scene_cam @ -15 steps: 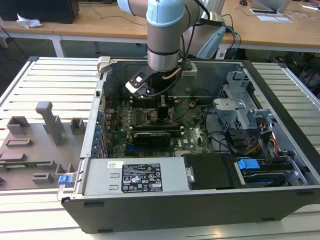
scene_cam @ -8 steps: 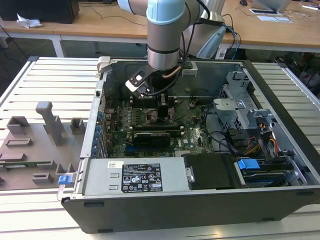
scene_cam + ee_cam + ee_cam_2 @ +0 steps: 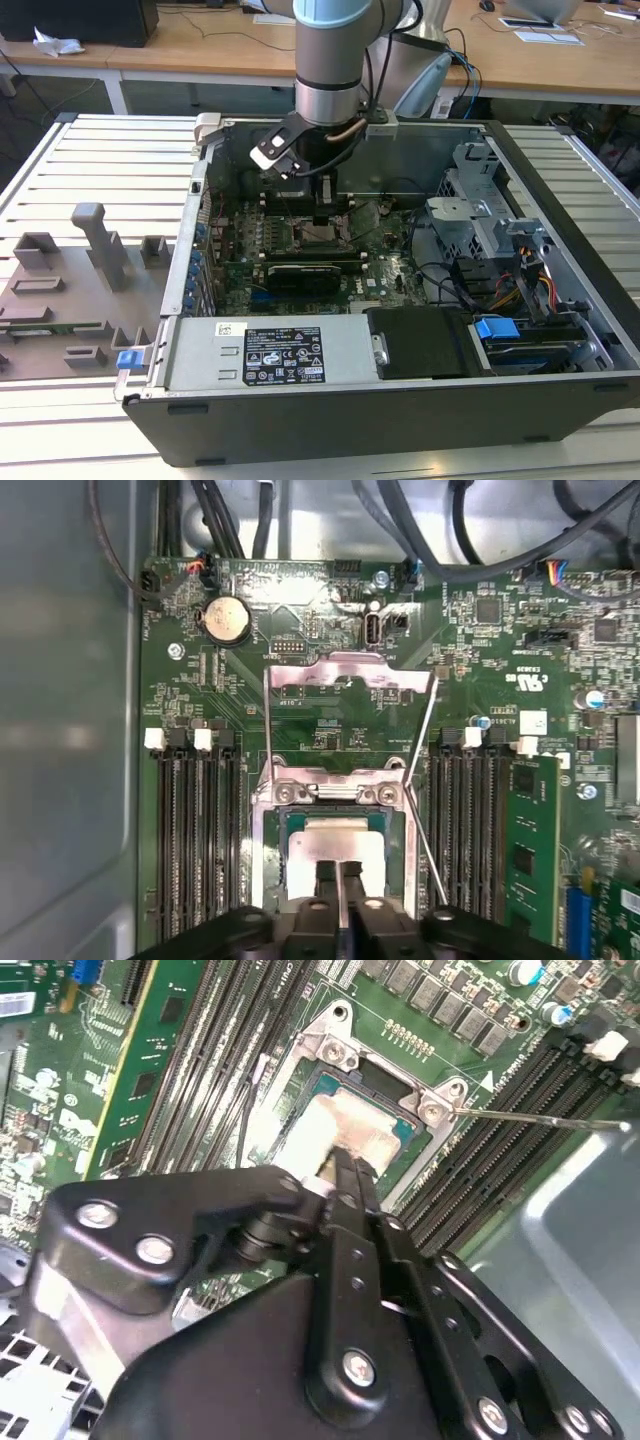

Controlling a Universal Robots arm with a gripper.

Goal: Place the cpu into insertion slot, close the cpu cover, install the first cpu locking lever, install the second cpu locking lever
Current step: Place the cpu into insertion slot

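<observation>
The cpu (image 3: 335, 842) (image 3: 345, 1125), pale silvery and square, lies inside the insertion slot (image 3: 268, 850) (image 3: 330, 1035) on the green motherboard. My gripper (image 3: 338, 872) (image 3: 335, 1160) (image 3: 322, 215) hangs straight over it with its two black fingers close together, tips at the chip's top; nothing shows between them. The cpu cover (image 3: 350, 670), a thin silvery frame, stands swung open beside the slot. A thin metal locking lever (image 3: 425, 770) (image 3: 540, 1118) juts up free beside the slot.
Long black memory slots (image 3: 190, 830) (image 3: 470, 820) flank the socket on both sides. A green card (image 3: 525, 850) stands next to them. The open computer case (image 3: 190, 230) has a drive cage (image 3: 480, 215) and cables (image 3: 530, 285) on the exterior view's right. Grey fixtures (image 3: 100, 245) sit outside it.
</observation>
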